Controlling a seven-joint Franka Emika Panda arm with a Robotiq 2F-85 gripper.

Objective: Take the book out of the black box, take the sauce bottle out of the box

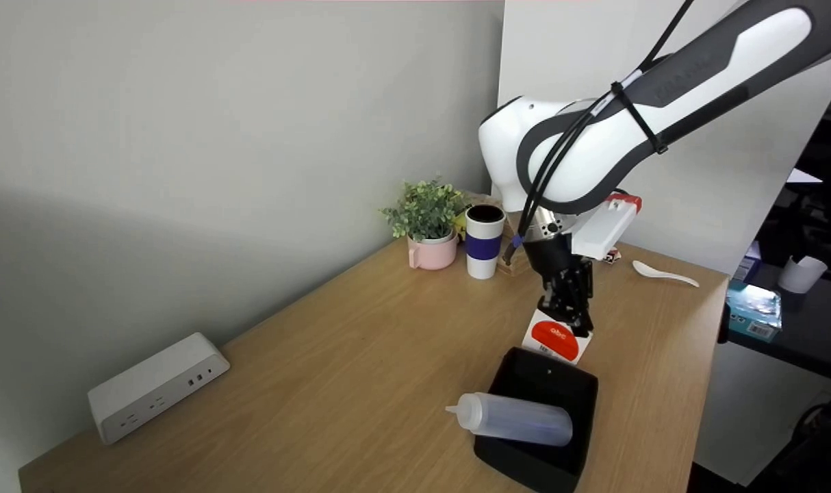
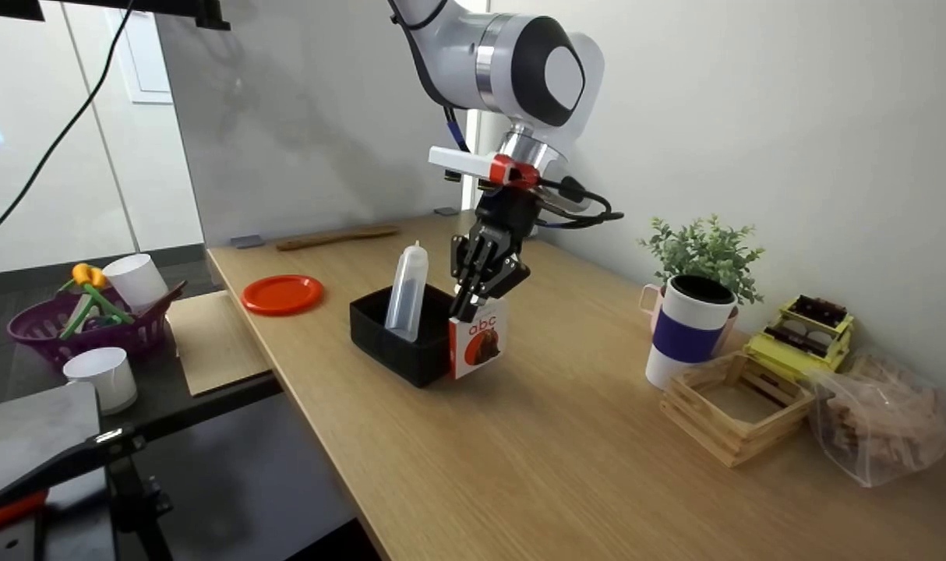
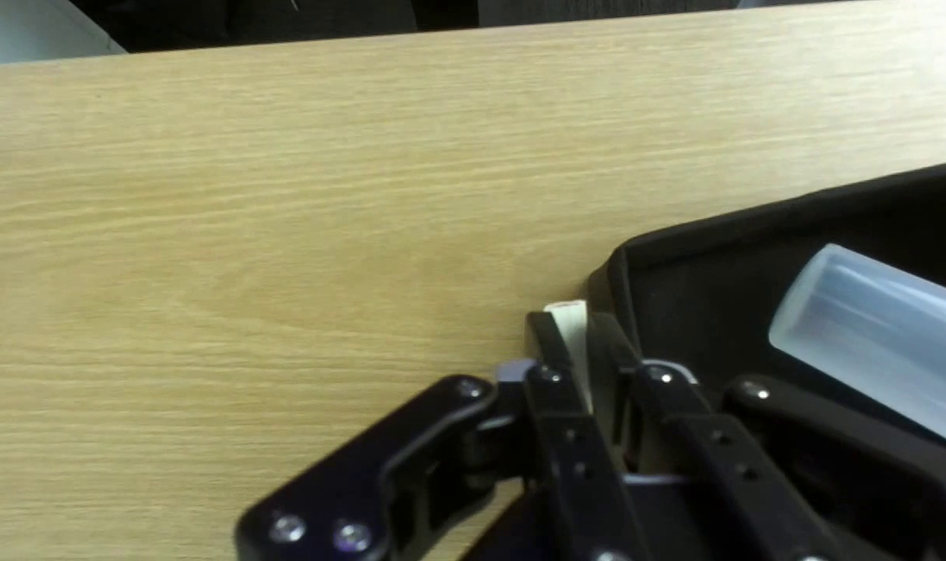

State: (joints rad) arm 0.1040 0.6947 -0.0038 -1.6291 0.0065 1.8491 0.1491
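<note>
The small white book with the red-orange circle (image 1: 554, 340) is outside the black box (image 1: 539, 380). It stands on edge on the table against the box's outer wall; it also shows in an exterior view (image 2: 485, 335). In the wrist view its narrow white edge (image 3: 570, 323) lies between my fingertips. My gripper (image 3: 582, 335) appears shut on the book, though the contact is partly hidden; in an exterior view its tips (image 2: 465, 308) point down at the book's top. The translucent sauce bottle (image 1: 521, 419) leans inside the box, its nozzle over the rim. Its base end (image 3: 882, 335) shows in the wrist view.
A white cup with a dark blue band (image 1: 482, 250), a pink potted plant (image 1: 432, 252) and a wooden crate (image 2: 738, 405) stand near the wall. A red plate (image 2: 282, 294) lies past the box. A white power strip (image 1: 159, 387) and a white spoon (image 1: 662, 274) lie farther off.
</note>
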